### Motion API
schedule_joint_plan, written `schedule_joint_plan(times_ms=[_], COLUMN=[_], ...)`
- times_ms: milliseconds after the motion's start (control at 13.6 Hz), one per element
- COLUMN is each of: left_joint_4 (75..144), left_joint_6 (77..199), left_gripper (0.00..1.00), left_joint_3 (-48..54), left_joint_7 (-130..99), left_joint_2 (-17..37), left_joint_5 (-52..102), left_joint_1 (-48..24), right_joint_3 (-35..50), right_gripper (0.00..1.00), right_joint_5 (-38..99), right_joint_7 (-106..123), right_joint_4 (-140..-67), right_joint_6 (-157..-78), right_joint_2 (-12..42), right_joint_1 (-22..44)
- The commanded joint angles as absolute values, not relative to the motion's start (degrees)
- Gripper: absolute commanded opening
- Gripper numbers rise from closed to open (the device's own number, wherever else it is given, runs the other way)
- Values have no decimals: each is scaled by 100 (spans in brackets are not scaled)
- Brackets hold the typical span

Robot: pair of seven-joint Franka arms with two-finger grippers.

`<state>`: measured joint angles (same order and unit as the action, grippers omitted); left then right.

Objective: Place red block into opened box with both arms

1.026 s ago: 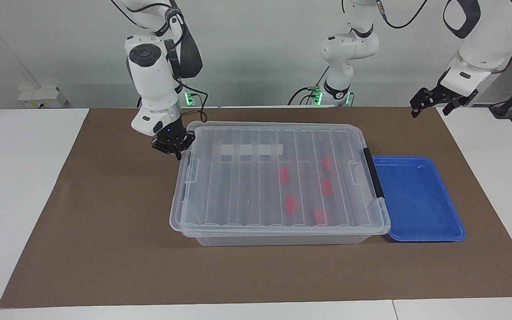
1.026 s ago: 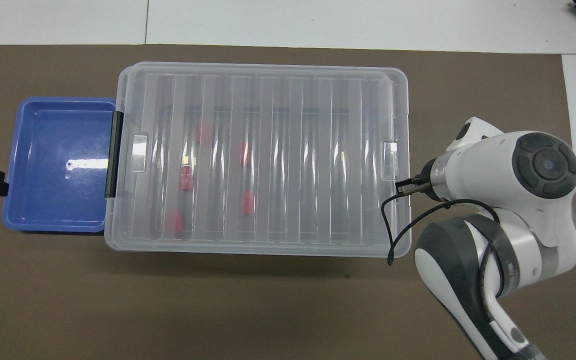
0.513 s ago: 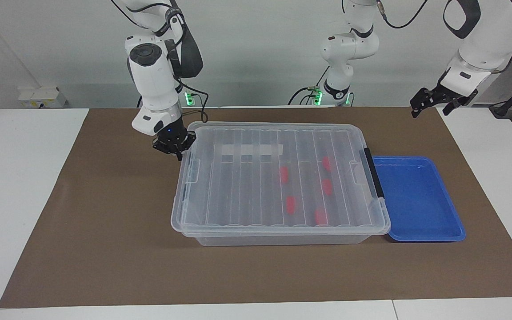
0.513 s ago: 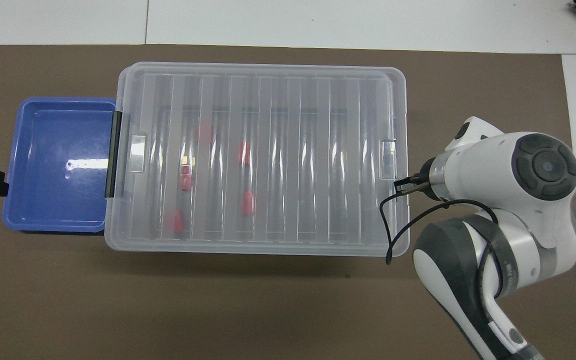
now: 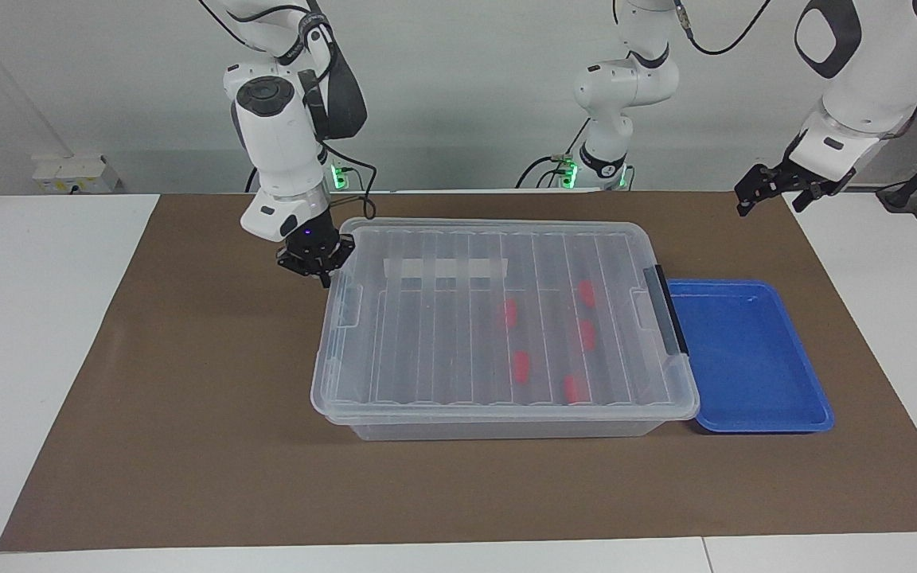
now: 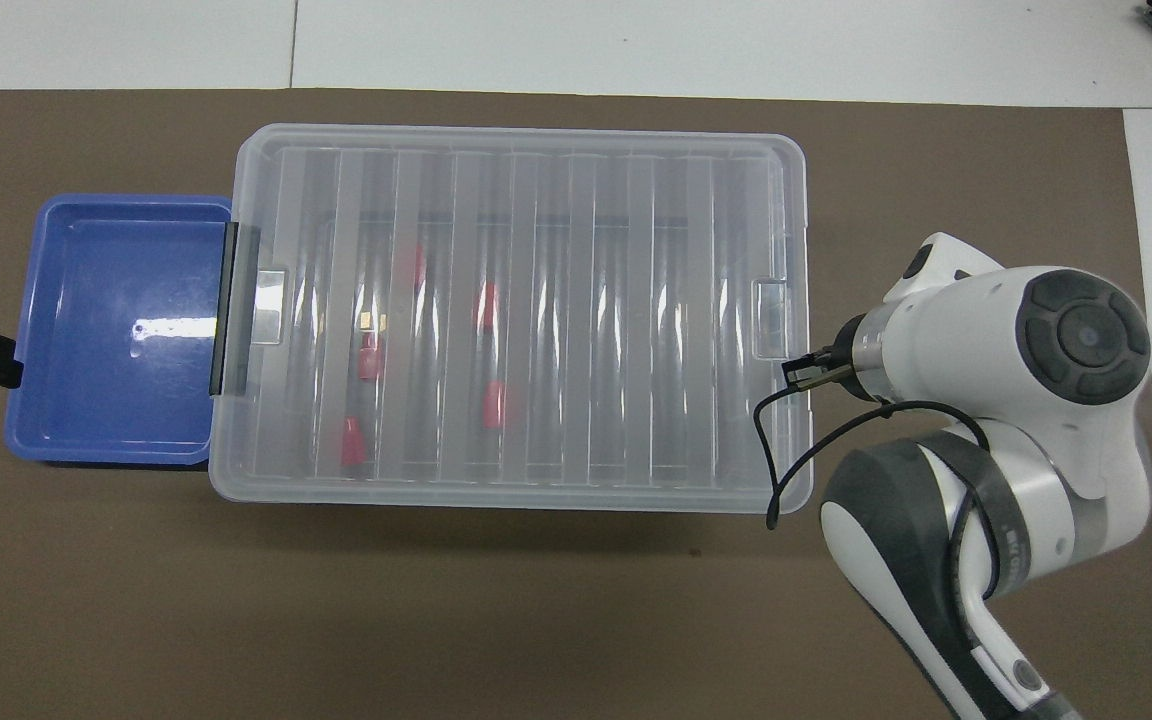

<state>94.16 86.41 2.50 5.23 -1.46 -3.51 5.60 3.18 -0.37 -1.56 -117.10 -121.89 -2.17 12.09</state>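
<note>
Status: while the lid [image 5: 498,318] covers the box [image 5: 506,426], no block can go in or out.
Right tool [image 5: 316,261]: fingertips closed, empty, at the lid's end rim toward the right arm's end of the worktop [image 5: 188,398]; contact cannot be confirmed.
Left tool [image 5: 773,185]: fingers spread, empty, raised near the worktop corner just past the blue tray [image 5: 753,414]; this arm waits.
Red blocks [image 5: 520,366]: five, inside the box under the lid, in the half toward the left tool.
Key relation: box long axis runs from the right tool toward the left tool; the black handle [image 5: 664,310] end adjoins the tray.
Block axis: each lies roughly across the box's long axis.
Nearer arm: right, judged by position.
</note>
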Motion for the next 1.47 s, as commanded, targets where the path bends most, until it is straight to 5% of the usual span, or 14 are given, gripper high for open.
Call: schedule_joint_plan(times_ms=[0, 147, 220, 293, 366, 1393], left_joint_4=[9413, 9413, 9404, 9396, 9387, 9387], left_joint_6=[8736, 8728, 8728, 8728, 8719, 8710], left_gripper=[100, 100, 100, 100, 100, 100], left_joint_3=[281, 281, 281, 290, 290, 308], left_joint_7=[545, 545, 545, 545, 545, 536], left_joint_2=[-123, -114, -114, -71, -53, -132], left_joint_5=[-404, -404, -404, -404, -404, -404], left_joint_1=[624, 624, 624, 615, 615, 580], right_joint_3=[316, 308, 308, 308, 308, 316], right_gripper=[0, 0, 12, 78, 100, 100], right_joint_5=[53, 53, 53, 53, 53, -220], right_joint_7=[-307, -351, -352, -360, -360, -1696], right_joint_4=[-11707, -11672, -11541, -11366, -11234, -8955], right_joint_6=[-12034, -11744, -11594, -11367, -11277, -9018], right_joint_2=[-438, -588, -580, -545, -528, -9], right_joint_1=[950, 634, 450, 266, 98, -123])
